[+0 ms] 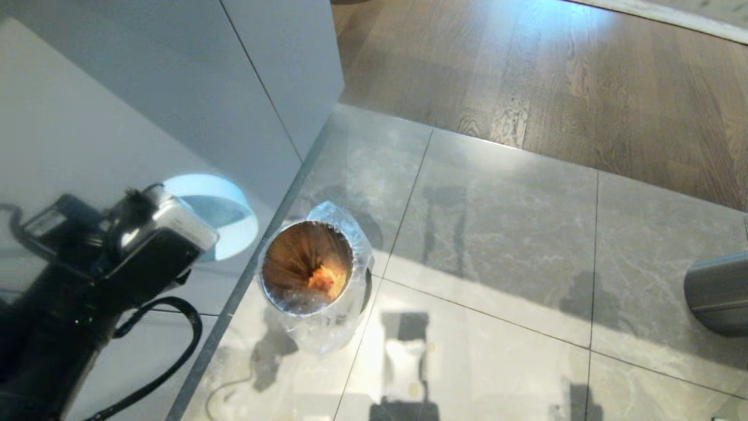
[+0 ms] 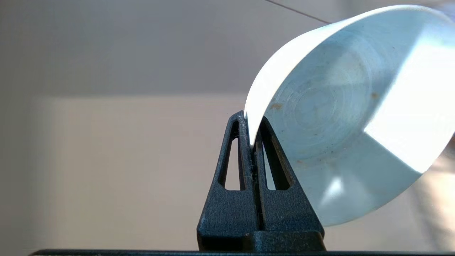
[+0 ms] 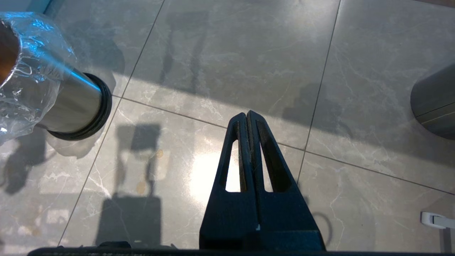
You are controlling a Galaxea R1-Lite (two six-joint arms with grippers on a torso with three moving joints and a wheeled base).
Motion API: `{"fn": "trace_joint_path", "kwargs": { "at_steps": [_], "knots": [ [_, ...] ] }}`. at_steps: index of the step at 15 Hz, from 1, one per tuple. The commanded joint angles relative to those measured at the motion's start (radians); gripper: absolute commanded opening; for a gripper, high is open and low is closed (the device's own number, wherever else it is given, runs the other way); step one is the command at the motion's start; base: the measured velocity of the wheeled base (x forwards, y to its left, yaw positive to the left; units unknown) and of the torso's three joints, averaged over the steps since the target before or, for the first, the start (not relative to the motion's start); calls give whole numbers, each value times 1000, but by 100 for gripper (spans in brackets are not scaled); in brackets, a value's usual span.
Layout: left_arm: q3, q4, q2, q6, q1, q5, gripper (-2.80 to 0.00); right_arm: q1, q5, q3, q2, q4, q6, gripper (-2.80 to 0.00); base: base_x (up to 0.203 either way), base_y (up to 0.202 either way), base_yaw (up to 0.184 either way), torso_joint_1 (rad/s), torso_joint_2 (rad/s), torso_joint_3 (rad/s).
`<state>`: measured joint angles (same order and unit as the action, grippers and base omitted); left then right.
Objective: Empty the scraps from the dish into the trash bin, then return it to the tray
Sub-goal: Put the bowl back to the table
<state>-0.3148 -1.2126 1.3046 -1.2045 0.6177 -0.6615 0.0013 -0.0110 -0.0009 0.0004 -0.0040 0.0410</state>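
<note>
The trash bin (image 1: pixel 315 275) stands on the grey marble floor tiles (image 1: pixel 497 234), just beside the foot of a white cabinet (image 1: pixel 175 99), and serves here as the landmark. Its coppery-brown inside is open to the head camera, a crinkled clear plastic liner (image 1: pixel 345 327) wraps its rim and upper wall, and the right wrist view shows a black ring (image 3: pixel 99 106) around its base. Orange and yellow scraps (image 1: pixel 327 280) lie inside the bin, toward its bottom.

The left gripper (image 2: pixel 253 128) is held up beside the bin, on the cabinet side of it and not over its mouth. Its two black fingers (image 2: pixel 241 149) are pressed together on the rim of the dish (image 2: pixel 341 117), one finger inside the wall and one outside. The pale blue-white dish is tipped on its side, its opening facing sideways, so its inner bottom shows plainly in the left wrist view; only a few tiny brownish specks cling to that surface. In the head view the dish (image 1: pixel 225 210) sits above and to the cabinet side of the bin, clear of its liner.

The right gripper (image 3: pixel 247 117) hangs over the floor tiles well apart from the bin, on the side away from the cabinet, its fingers closed against each other with nothing between them. A brushed-steel grey cylinder (image 1: pixel 719 292) stands on the floor farther from the bin, beyond the right gripper. A wooden floor (image 1: pixel 555 64) begins behind the tiles, on the far side of the bin. The tray appears in none of the views.
</note>
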Motion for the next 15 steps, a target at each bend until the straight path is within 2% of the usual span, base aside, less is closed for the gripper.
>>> {"fn": "trace_joint_path", "kwargs": {
  "at_steps": [1, 3, 4, 5, 8, 10, 13, 15],
  "knots": [
    [13, 173, -9, 244, -2, -1, -280, 0, 0, 0, 0, -1, 0, -280, 0, 0, 0, 0, 0, 0],
    [18, 368, -47, 493, -2, 40, -280, 0, 0, -1, 0, -1, 1, -280, 0, 0, 0, 0, 0, 0],
    [32, 426, -76, 588, -8, 88, -280, 0, 0, -1, 0, -1, 0, -280, 0, 0, 0, 0, 0, 0],
    [57, 448, -104, 638, -32, 125, -280, 0, 0, -1, 0, -1, 0, -280, 0, 0, 0, 0, 0, 0],
    [150, 459, -214, 716, -168, 250, -280, 0, 0, -1, 0, -1, 0, -280, 0, 0, 0, 0, 0, 0],
    [189, 485, -286, 758, -300, 389, -280, 0, 0, -1, 0, -1, 0, -280, 0, 0, 0, 0, 0, 0],
    [243, 583, -435, 832, -480, 633, -280, 0, 0, -1, 0, -1, 0, -280, 0, 0, 0, 0, 0, 0],
    [266, 658, -535, 864, -549, 716, -280, 0, 0, 0, 0, -1, 1, -280, 0, 0, 0, 0, 0, 0]
  ]
}}
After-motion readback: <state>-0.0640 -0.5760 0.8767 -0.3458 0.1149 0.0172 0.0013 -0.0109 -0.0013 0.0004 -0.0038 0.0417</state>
